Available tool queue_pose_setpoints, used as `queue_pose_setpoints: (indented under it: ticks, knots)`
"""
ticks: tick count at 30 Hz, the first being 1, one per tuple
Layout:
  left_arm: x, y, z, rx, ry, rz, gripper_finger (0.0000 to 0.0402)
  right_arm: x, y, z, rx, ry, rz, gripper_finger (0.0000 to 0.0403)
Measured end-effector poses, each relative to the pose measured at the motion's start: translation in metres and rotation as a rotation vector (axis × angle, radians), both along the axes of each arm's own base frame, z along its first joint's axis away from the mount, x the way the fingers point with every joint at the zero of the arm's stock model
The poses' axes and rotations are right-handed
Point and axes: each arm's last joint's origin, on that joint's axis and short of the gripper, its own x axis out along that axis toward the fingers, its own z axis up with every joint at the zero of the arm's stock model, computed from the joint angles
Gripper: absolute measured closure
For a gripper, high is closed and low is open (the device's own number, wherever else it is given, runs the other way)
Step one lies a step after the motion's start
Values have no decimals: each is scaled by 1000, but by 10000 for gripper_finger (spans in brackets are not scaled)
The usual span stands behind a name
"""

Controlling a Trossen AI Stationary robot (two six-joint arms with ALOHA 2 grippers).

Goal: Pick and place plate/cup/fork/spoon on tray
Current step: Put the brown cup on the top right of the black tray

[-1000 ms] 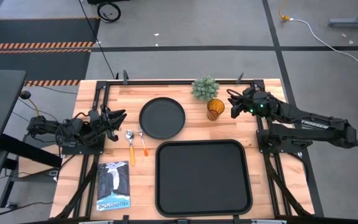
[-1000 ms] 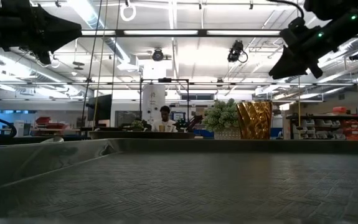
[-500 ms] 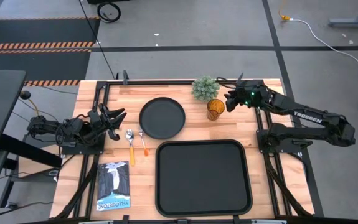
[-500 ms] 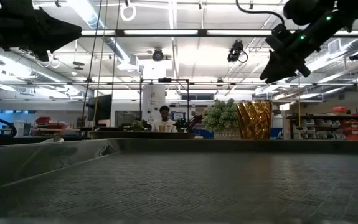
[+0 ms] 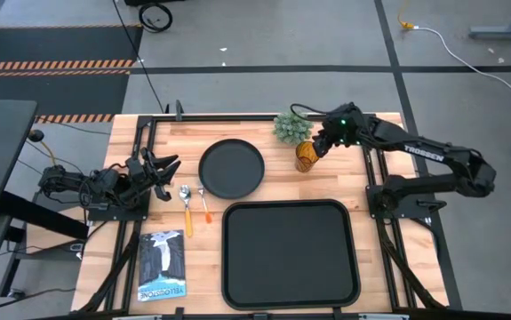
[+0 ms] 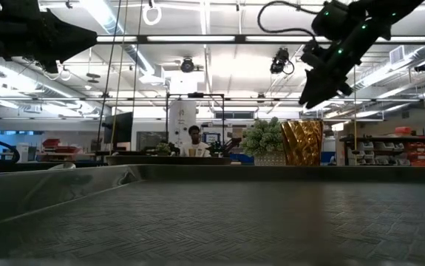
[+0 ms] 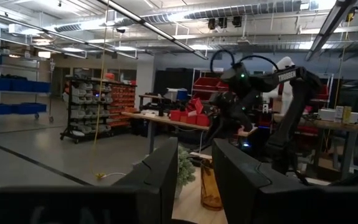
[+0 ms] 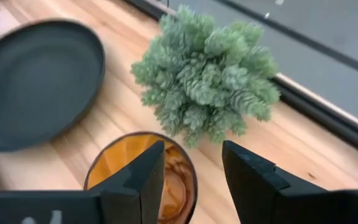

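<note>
The right gripper point(image 5: 319, 148) hovers right over the cup point(image 5: 306, 156), fingers parted with a clear gap and nothing in them; in the right wrist view one finger hangs above the cup's mouth and the other just outside its rim. The cup stands upright on the table, just beside the potted plant point(image 5: 292, 126), well apart from the tray point(image 5: 290, 255), with the plate point(image 5: 231, 168) on its far side from the arm.

The risk, I'd say, is that plant. It crowds the cup, so a finger dropping on that side could snag the foliage or nudge the pot. A descent slightly off centre could also tip the tumbler or pinch only the rim, letting it slip.

The cup itself: a small amber-orange tumbler, translucent, open mouth up, glossy inside, apparently empty.

The left gripper point(image 5: 168, 167) waits at the table's edge near the spoon point(image 5: 185, 201) and fork point(image 5: 203, 203), fingers spread, holding nothing.
</note>
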Motion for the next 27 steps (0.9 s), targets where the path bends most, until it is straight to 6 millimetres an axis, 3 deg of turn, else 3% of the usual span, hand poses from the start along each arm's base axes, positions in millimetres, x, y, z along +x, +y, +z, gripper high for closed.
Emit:
queue_pose_setpoints:
  ticks: [20,27]
  knots:
    - [0,0,0,-1,0,-1,294,29,-28,-1,202,271,123,235]
    - [0,0,0,-1,0,-1,294,35,-31,-11,256,320,159,235]
